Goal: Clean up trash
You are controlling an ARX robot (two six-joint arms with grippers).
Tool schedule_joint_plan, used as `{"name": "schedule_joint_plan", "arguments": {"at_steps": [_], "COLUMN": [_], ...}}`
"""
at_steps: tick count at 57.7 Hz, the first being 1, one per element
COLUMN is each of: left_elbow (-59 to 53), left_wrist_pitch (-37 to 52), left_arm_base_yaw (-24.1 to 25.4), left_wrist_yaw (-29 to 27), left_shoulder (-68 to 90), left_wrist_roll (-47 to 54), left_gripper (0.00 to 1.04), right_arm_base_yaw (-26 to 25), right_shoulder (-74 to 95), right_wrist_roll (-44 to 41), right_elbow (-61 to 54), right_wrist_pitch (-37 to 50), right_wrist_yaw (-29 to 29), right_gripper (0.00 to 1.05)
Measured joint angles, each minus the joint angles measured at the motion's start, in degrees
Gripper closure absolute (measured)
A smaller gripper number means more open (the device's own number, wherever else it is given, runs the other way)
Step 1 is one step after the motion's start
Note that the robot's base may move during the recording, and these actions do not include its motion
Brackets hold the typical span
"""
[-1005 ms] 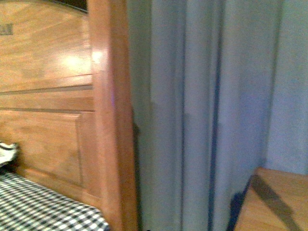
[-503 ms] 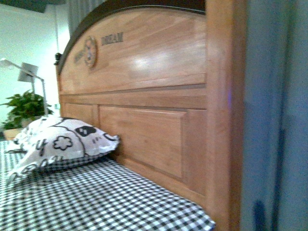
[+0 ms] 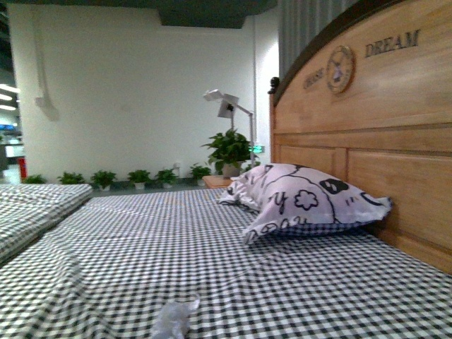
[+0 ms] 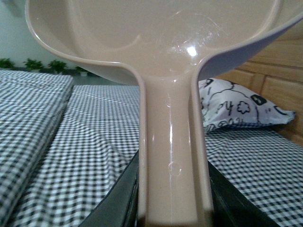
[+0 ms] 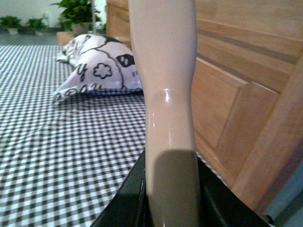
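The left fingers are clamping a beige dustpan by its stem, the right fingers are clamping a beige handle. The tissue wad is lying on the checked bedsheet, well apart from the pillow.

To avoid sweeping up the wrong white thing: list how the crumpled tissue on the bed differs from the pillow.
The tissue wad is far smaller than the pillow. The wad is plain and crumpled; the pillow is plump with black cartoon prints. The wad lies out on the checked sheet near the camera; the pillow sits by the headboard. Both are whitish and rest on that sheet.
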Motion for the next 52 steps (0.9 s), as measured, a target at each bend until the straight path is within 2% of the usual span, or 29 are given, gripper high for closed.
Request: {"name": "schedule_joint_plan", "arguments": {"at_steps": [7,9,12,16,21,37,42,52], "left_elbow": [0.4,3.8,7.7,11.9,13.1,16.9,16.9,17.0], "left_wrist_pitch": [-1.7,-11.1,-20.6,-36.1,-45.0,-46.2,-44.5,-41.9], "left_arm_base_yaw": [0.2,0.7,1.3,3.1,3.4,3.7,3.0,1.2], "left_wrist_yaw": [0.0,2.8,5.2,10.2,10.4,8.5,7.2,5.1], "left_shoulder": [0.2,1.8,4.2,7.5,11.7,31.8,35.7,42.1], "left_wrist_roll": [0.4,2.7,6.2,14.8,26.0,58.3,65.2,72.3], "left_gripper": [0.78,0.78,0.78,0.78,0.78,0.78,0.78,0.78], "right_arm_base_yaw": [0.0,0.0,0.0,-0.1,-0.1,0.0,0.0,0.0], "right_shoulder": [0.0,0.0,0.0,-0.1,-0.2,-0.2,-0.2,-0.2], "right_wrist_roll": [-0.1,-0.1,-0.1,-0.1,-0.1,-0.1,-0.1,-0.1], "right_elbow": [0.0,0.0,0.0,0.0,0.0,0.0,0.0,0.0], "right_wrist_pitch": [0.0,0.0,0.0,0.0,0.0,0.0,0.0,0.0], "right_wrist_yaw": [-0.1,0.0,0.3,0.6,0.7,0.4,0.4,0.4], "right_gripper": [0.84,0.84,0.84,0.84,0.84,0.84,0.84,0.84]}}
